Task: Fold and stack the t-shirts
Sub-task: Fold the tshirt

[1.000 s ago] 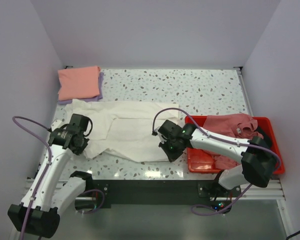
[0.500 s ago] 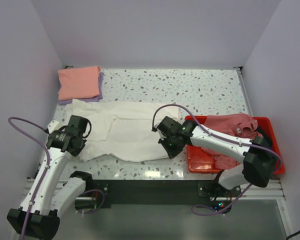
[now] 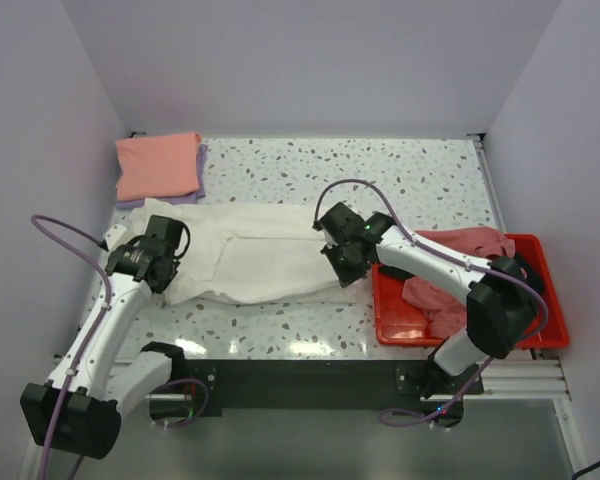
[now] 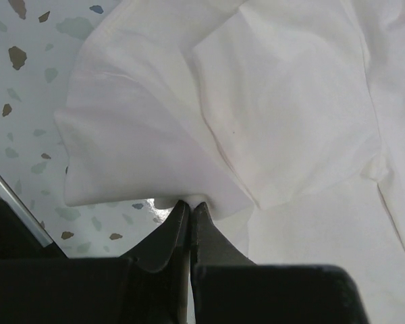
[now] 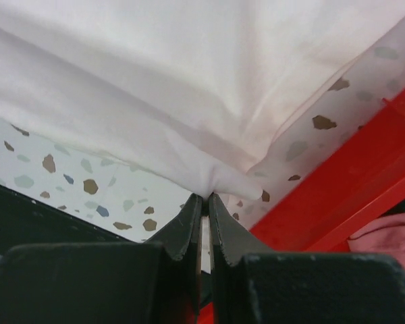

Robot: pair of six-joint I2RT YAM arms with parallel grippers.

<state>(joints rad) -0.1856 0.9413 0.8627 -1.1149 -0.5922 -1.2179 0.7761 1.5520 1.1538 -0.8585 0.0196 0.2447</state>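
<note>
Back left corner: folded salmon tee (image 3: 158, 165) sitting on a lavender one (image 3: 203, 158). Left gripper (image 4: 189, 202) is pinching the cream t-shirt (image 3: 250, 262) at its edge; the shirt's spread across the table (image 3: 380, 170). Right gripper (image 5: 204, 197) pinches the other end, just beside the red tray (image 3: 395, 320) holding a dusty rose tee (image 3: 470, 243).

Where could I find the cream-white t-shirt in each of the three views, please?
Top external: the shirt lies spread on the table, left of centre.
Left wrist: the shirt fills most of the frame, its edge pinched in the left claw at bottom centre.
Right wrist: the shirt covers the upper half, a fold pinched in the right claw.
Shared landmark: the speckled table shows in all three.
</note>
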